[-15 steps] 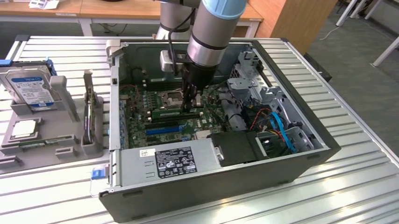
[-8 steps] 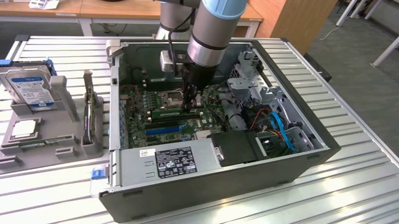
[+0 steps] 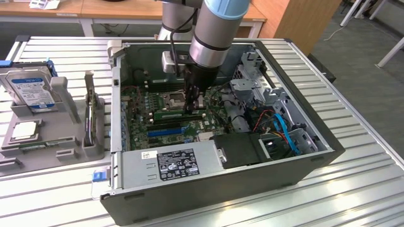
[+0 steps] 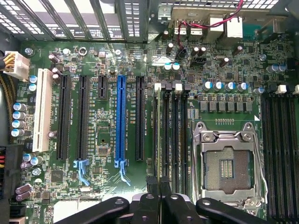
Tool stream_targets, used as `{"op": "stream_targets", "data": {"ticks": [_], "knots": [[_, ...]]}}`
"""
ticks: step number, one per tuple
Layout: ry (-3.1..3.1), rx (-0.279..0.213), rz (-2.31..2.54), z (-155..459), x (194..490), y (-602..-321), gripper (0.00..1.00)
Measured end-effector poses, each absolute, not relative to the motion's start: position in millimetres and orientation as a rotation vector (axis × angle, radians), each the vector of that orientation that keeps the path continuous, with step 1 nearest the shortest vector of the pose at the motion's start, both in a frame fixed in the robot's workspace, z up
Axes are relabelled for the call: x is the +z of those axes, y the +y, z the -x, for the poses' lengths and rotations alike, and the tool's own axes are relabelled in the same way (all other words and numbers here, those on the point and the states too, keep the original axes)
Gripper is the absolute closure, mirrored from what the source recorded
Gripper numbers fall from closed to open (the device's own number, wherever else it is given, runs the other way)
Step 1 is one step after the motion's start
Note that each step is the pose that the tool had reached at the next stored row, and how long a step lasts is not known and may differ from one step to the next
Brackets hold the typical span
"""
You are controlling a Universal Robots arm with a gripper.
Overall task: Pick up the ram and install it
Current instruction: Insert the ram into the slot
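The gripper point(image 3: 192, 108) point(image 4: 160, 186) is closed thin, pinching the top edge of the ram point(image 3: 170, 114) point(image 4: 160, 135). The ram stands on edge in a memory slot beside the empty processor socket point(image 4: 229, 163), inside the open computer case point(image 3: 328, 142) mid-counter point(image 3: 353, 189).

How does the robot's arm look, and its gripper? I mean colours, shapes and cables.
The arm is a round silver-grey tube with a light blue cap above and a black part below. A small grey box sits on its side, with a thin black cable. The gripper is black, with rounded link bars and narrow fingers.
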State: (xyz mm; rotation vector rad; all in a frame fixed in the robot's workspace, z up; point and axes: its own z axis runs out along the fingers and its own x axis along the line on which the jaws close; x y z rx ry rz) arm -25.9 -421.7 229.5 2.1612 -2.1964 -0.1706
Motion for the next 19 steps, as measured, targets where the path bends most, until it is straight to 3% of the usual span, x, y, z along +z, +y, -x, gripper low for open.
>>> {"op": "stream_targets", "data": {"ticks": [19], "knots": [[-2.197, -0.171, -2.161, 25.7, 228.0, -421.4, 0.89]]}}
